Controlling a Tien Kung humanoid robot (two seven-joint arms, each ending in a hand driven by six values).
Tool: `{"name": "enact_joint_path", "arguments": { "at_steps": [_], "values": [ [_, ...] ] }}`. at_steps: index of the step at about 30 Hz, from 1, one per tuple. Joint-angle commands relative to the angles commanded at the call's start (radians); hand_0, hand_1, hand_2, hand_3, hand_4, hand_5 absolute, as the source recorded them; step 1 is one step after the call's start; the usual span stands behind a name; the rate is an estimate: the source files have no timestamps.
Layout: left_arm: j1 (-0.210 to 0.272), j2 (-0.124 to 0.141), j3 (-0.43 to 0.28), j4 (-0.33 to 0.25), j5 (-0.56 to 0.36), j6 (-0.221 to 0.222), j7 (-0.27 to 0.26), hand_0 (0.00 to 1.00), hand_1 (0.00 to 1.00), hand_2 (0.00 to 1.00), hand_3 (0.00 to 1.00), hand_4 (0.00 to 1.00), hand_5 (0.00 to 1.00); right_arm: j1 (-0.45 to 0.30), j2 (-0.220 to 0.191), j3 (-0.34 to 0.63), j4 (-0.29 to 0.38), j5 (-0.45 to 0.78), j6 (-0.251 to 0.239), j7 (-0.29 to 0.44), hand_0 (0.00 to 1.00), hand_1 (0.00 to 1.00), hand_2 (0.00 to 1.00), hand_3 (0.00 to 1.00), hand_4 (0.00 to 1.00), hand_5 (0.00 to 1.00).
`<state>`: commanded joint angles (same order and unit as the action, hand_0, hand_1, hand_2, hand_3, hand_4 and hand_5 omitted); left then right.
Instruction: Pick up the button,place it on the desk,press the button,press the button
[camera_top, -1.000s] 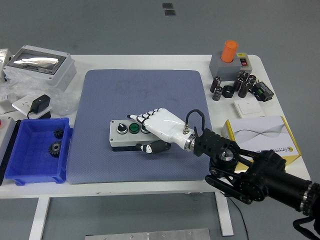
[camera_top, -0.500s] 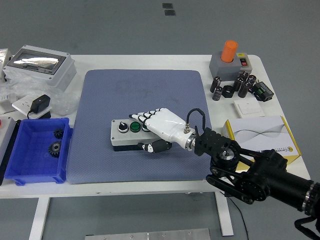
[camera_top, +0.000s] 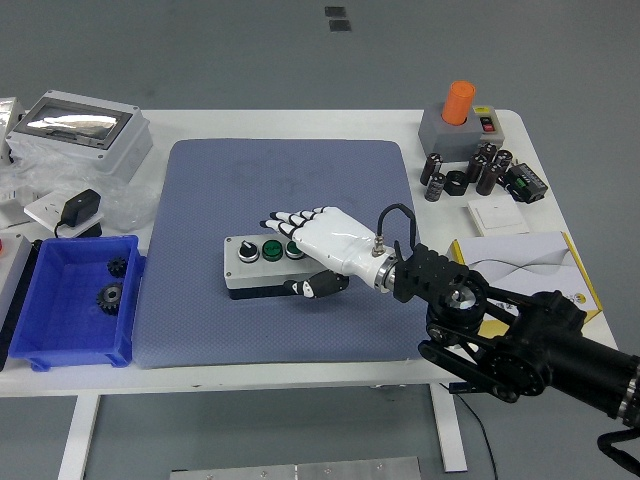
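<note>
Right hand (camera_top: 318, 240) apparently letting go of three-button box (camera_top: 262, 266)

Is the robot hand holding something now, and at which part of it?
The right hand is letting go of the grey button box at its right end: fingers over the top, thumb near the front side.

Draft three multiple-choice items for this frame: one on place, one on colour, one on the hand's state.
1. Where does the button box sit?
A. in the blue bin
B. on the grey mat
C. on the yellow-edged box

2. What colour is the cylinder at the far right?
A. orange
B. green
C. white

3. What is the right hand doing?
A. lying over the button box's right end
B. resting off the table
C. holding a gear

Answers: B, the grey mat lies beneath it; A, it is orange; A, fingers above, thumb at its front.
</note>
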<state>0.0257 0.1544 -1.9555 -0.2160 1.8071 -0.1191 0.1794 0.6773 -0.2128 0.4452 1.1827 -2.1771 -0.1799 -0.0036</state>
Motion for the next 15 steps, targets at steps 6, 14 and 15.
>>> {"name": "enact_joint_path", "arguments": {
  "at_steps": [6,14,15],
  "values": [
    [0.001,0.000,-0.002,-0.001,0.003,-0.004,0.000,0.657,0.613,0.607,0.725,0.928,0.591,-0.001,-0.087,0.026,0.118,0.057,0.066,-0.019,0.868,0.994,0.998,0.998,0.819,0.084],
    [0.002,0.002,0.002,-0.004,-0.007,0.005,0.005,0.657,0.613,0.607,0.723,0.926,0.585,0.002,-0.255,0.136,0.332,0.241,0.071,-0.085,0.887,0.998,0.998,0.998,0.817,0.071],
    [0.002,0.002,0.002,-0.004,-0.008,0.007,0.005,0.657,0.614,0.608,0.722,0.920,0.580,0.006,-0.269,0.144,0.356,0.251,0.091,-0.106,0.910,0.998,0.998,0.998,0.822,0.070]
  ]
}}
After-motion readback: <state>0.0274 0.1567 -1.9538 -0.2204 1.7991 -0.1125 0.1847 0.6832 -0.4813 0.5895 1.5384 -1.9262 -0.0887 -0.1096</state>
